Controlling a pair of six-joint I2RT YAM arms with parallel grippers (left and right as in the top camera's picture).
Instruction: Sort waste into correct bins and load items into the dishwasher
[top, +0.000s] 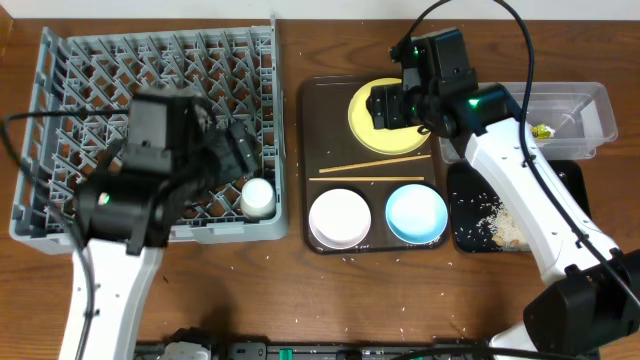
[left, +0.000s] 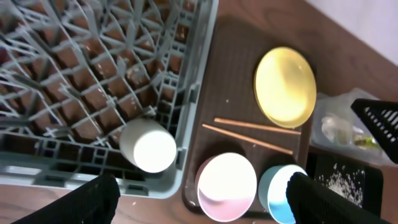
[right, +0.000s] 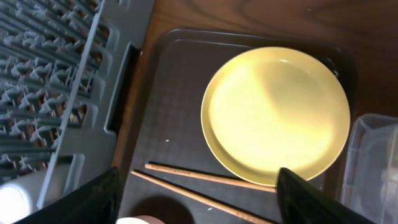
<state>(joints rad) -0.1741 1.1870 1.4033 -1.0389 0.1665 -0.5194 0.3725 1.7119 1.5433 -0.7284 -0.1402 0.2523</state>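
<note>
Grey plastic lattice, the dish rack (top: 150, 60) fills the left of the table. The left gripper (left: 202, 183) hangs over its near right corner, fingers spread wide with nothing between them. Just right of the rack lies the dark brown serving tray (top: 325, 120).

The yellow plate (right: 277, 118) lies flat on the tray's far part. The right gripper (right: 198, 174) hovers above it, fingers apart and empty. The plate looks stiff, glossy and probably slippery. Lying flat, it offers no face to pinch, so I judge the raised rim the only hold, with one finger worked under the lip.

The white bowl (top: 339, 217) and light blue bowl (top: 416, 213) stand upright side by side at the tray's near edge. They are likely light but smooth, and each could be pinched over its rim.

Between plate and bowls lie the chopsticks (top: 375, 166), apart and nearly parallel. They are thin, light and apt to roll, so they are best gripped across mid-length.

The white cup (top: 257, 195) sits in the rack's near right corner. Loose rice grains (top: 490, 210) lie in the black tray (top: 570, 175) at the right.
</note>
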